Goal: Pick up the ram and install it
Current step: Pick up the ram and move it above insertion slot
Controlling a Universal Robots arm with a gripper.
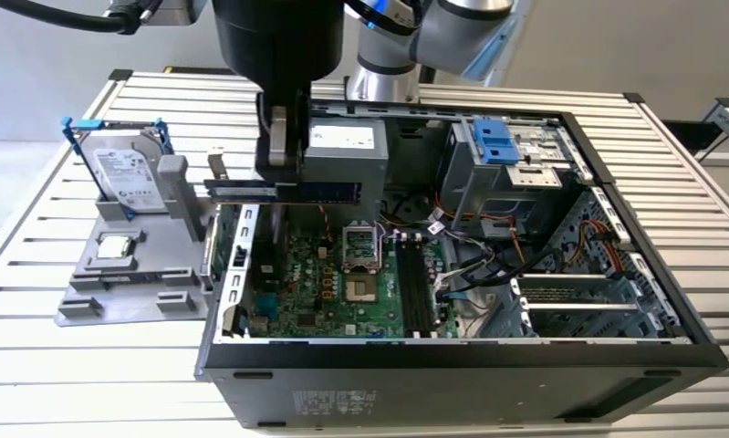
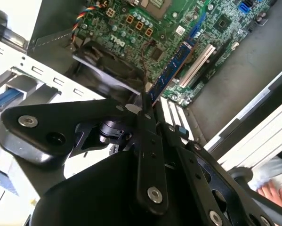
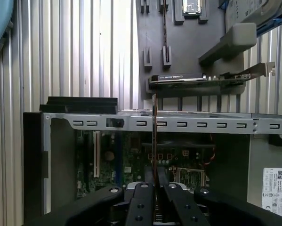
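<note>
My gripper (image 1: pixel 281 169) is shut on the ram (image 1: pixel 294 191), a thin dark blue-green stick held level and on edge. It hangs in the air above the open computer case (image 1: pixel 462 351), crossing the case's slotted wall on the exterior view's left. The long black memory slots (image 1: pixel 413 285) lie on the green motherboard (image 1: pixel 309 292), lower and toward the exterior view's right of the ram. In the first wrist view the ram (image 3: pixel 154 136) is edge-on, running out from between the fingers (image 3: pixel 140 207). In the second wrist view the ram (image 2: pixel 174 63) reaches over the motherboard (image 2: pixel 216 23).
A grey fixture (image 1: pixel 133 292) beside the case carries a hard drive (image 1: pixel 127 173) in a blue frame, a processor (image 1: pixel 117 245) and a green expansion card (image 3: pixel 197 79) with a metal bracket. Cables (image 1: pixel 486 255) and a drive cage (image 1: pixel 510 155) fill the case's far side. A person's hand (image 2: pixel 272 194) rests nearby.
</note>
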